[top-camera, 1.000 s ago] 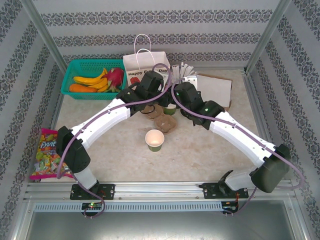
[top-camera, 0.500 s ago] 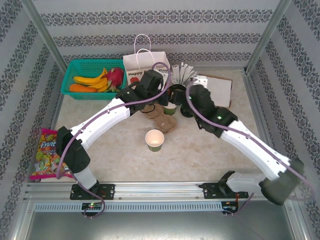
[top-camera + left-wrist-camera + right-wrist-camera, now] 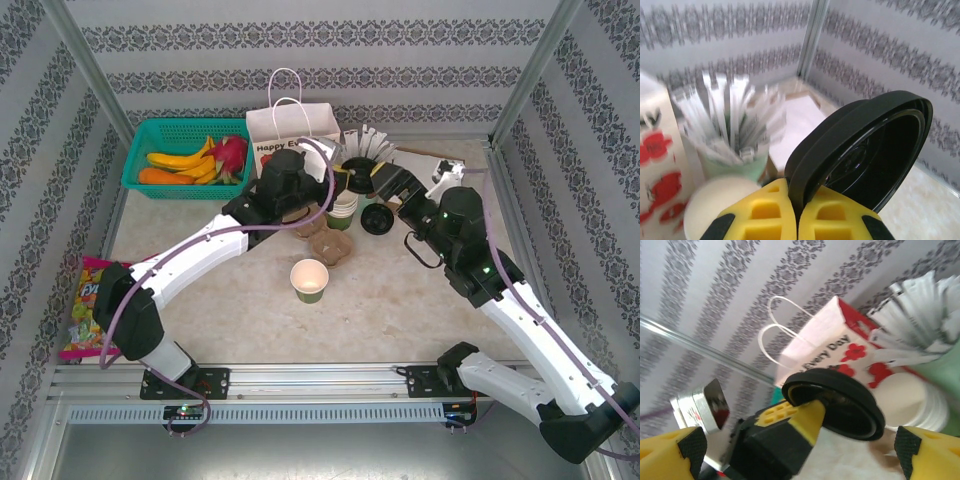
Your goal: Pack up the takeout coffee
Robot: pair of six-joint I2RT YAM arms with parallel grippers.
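Note:
The takeout coffee's small green cup (image 3: 309, 280) stands lidless at mid-table, apart from both grippers. My left gripper (image 3: 342, 180) (image 3: 796, 192) is shut on the rim of a black plastic lid (image 3: 865, 150) (image 3: 840, 400) and holds it on edge above the stack of lidless cups (image 3: 343, 205). My right gripper (image 3: 408, 182) is open just right of that lid, its yellow fingertips (image 3: 912, 447) spread wide with nothing of its own between them. A second black lid (image 3: 377, 220) lies flat on the table below it.
The white paper bag (image 3: 290, 135) stands behind the lid, next to a green cup of white-wrapped sticks (image 3: 365, 150). Brown cardboard carriers (image 3: 330, 245) lie behind the green cup. A teal fruit basket (image 3: 150, 135) sits at back left, a candy bag (image 3: 90, 305) at the left edge.
My right gripper has opened and risen, still right beside the lid. My left gripper has closed on the lid and keeps it by the cup stack.

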